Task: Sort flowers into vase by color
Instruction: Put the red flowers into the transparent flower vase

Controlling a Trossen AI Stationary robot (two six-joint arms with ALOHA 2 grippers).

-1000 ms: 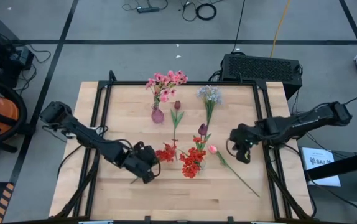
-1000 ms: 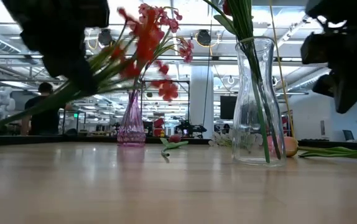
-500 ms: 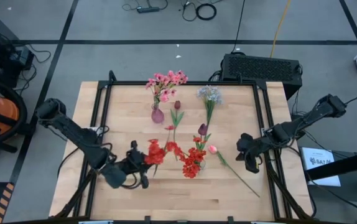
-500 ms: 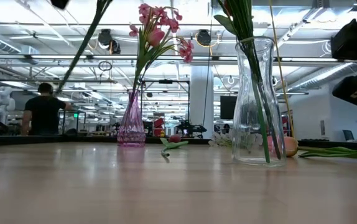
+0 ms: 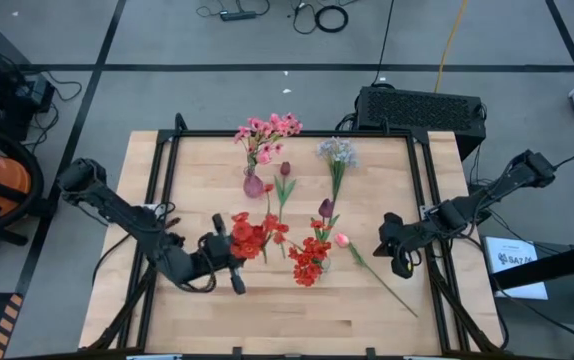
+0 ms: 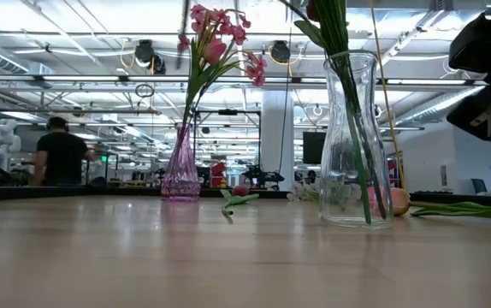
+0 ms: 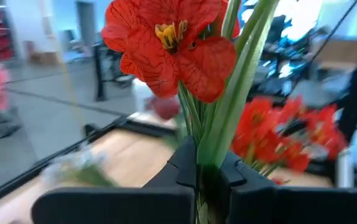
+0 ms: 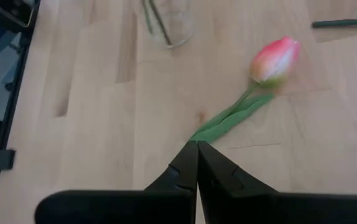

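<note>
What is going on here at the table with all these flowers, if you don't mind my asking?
The left gripper is shut on a red-flowered green stem, held up above the wooden table beside the clear glass vase that already holds red flowers. A small pink glass vase holds pink sprays. The right gripper, shut and empty, hovers by a pink tulip bud lying on the table.

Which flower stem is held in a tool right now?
The red flower stem, clamped in the left tool; the others lie on the table or stand in vases.
</note>
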